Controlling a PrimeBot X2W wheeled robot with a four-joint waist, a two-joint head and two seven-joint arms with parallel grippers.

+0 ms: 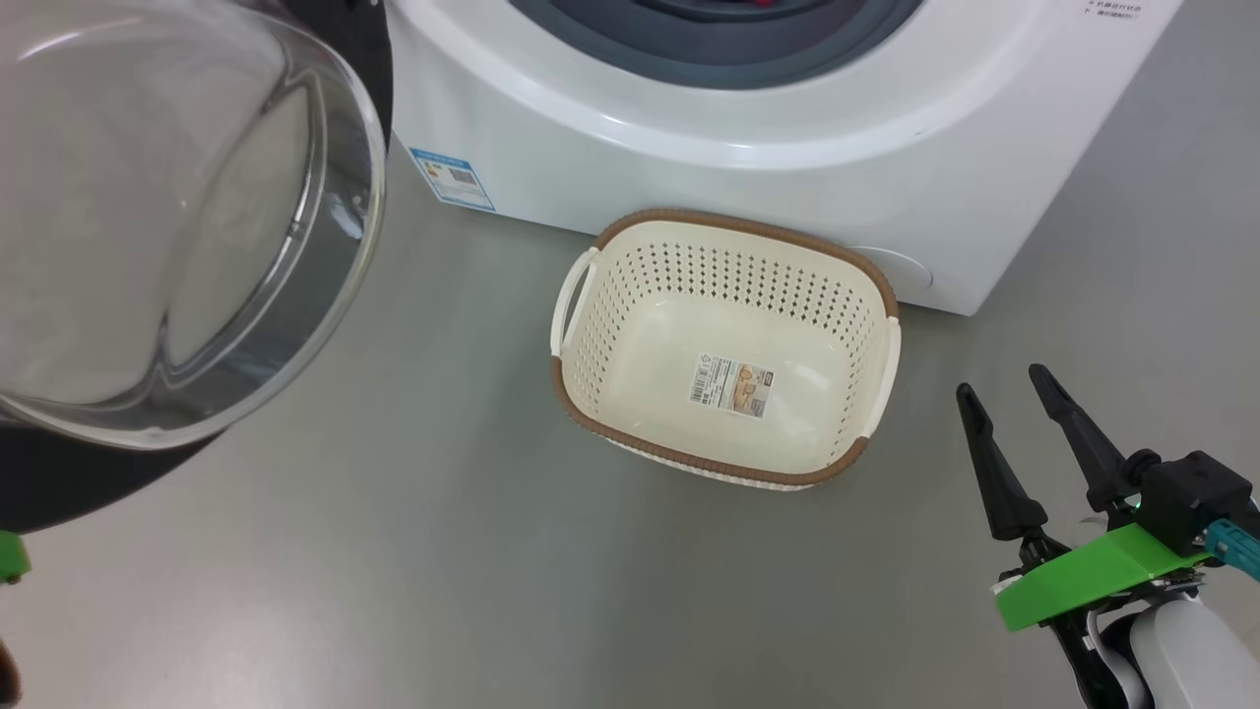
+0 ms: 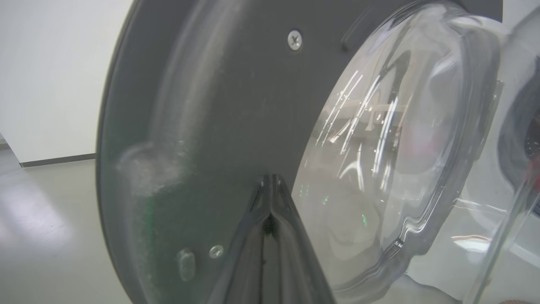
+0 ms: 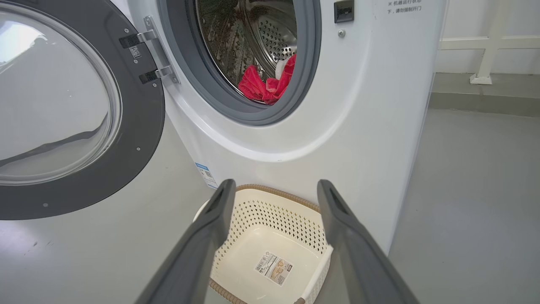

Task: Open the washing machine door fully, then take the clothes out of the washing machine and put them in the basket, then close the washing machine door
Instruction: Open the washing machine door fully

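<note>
While the left gripper has its fingers pressed together, empty, tips at the open washing machine door, red clothes lie inside the washing machine. The basket sits on the floor against its front. The right gripper hovers spread wide, holding nothing.

Small Chinese print at the upper right of the washing machine front ends "请勿强制开门". The blue label low on that front carries a QR code, its words too small to read. The sticker on the bottom of the basket shows a barcode, its text unreadable.
</note>
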